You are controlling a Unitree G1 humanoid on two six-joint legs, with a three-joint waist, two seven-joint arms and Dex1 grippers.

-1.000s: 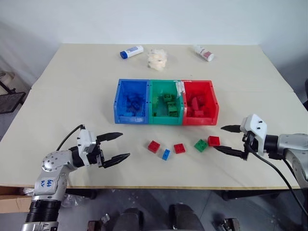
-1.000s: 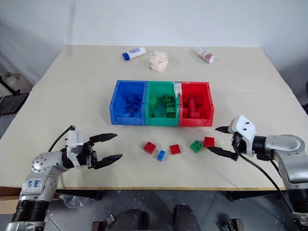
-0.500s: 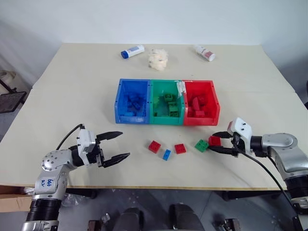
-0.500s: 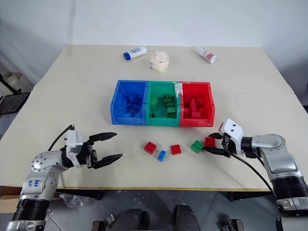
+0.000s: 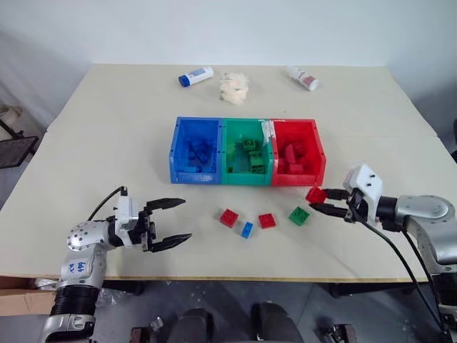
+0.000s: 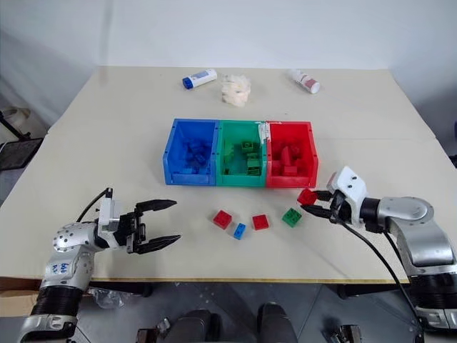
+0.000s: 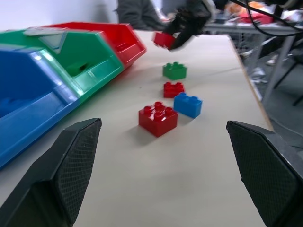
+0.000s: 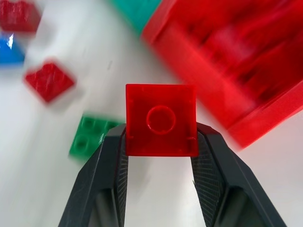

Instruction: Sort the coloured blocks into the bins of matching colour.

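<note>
A wide, matt beige table (image 5: 107, 128) is filling most of the scene, standing against a pale wall, with grey floor showing past its near edge.

Toward the middle, three glossy plastic bins are sitting joined in a row: the blue bin (image 5: 195, 150) on the left, the green bin (image 5: 246, 151) in the centre, the red bin (image 5: 297, 152) on the right, each rectangular, open-topped and holding studded bricks of its own colour.

Near of the bins, four small studded blocks are lying loose in a line: a red block (image 5: 228, 217), a blue block (image 5: 247, 229), another red block (image 5: 267, 221) and a green block (image 5: 298, 216).

At the far edge, a white bottle with a blue cap (image 5: 195, 76) and a white bottle with a reddish label (image 5: 303, 78) are lying on their sides, a whitish fluffy wad (image 5: 233, 88) between them.

The right gripper (image 5: 325, 201) is pinching a square red brick (image 8: 161, 120) between its black, textured fingers, lifted off the table just near of the red bin's right corner.

The left gripper (image 5: 175, 222) is hanging spread wide and empty over the near left of the table.
</note>
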